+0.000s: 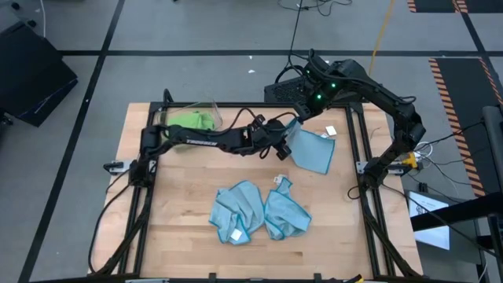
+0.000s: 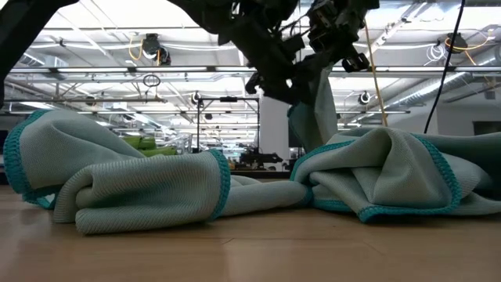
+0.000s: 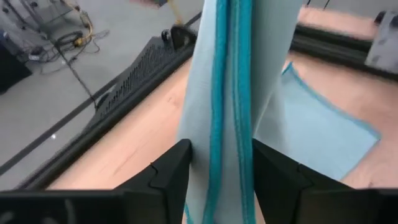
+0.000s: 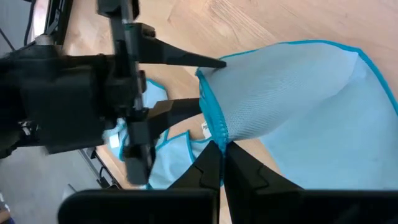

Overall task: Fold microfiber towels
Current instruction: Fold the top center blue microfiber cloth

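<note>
**Stretching a blue towel between two grippers above the table**

Hanging in the upper right of the high view, a light blue towel (image 1: 313,151) is held up off the wooden table (image 1: 181,212) by one edge, so that its lower part drapes onto the boards. The right gripper (image 4: 219,148), reaching in from the top right of that view, has its fingers pinched tight on the towel's teal-stitched border; in the right wrist view that border runs straight up from its fingertips. The left gripper (image 3: 221,163), stretched across from the left side of the frame, meets the same edge. Its fingers stand partly apart on either side of the bunched hem, which fills the gap between them in the left wrist view. Whether they already press the cloth I cannot tell; they look to be bracketing it rather than clamping.

My reading is that the towel is lifted by one corner so the other gripper can take a second point on the edge, letting the cloth be spread flat before folding.

Two more blue towels (image 1: 259,211) lie crumpled side by side in the lower centre of the high view, well apart from both grippers. A lime green towel (image 1: 192,120) sits in the clear bin (image 1: 211,106) at upper left.
</note>
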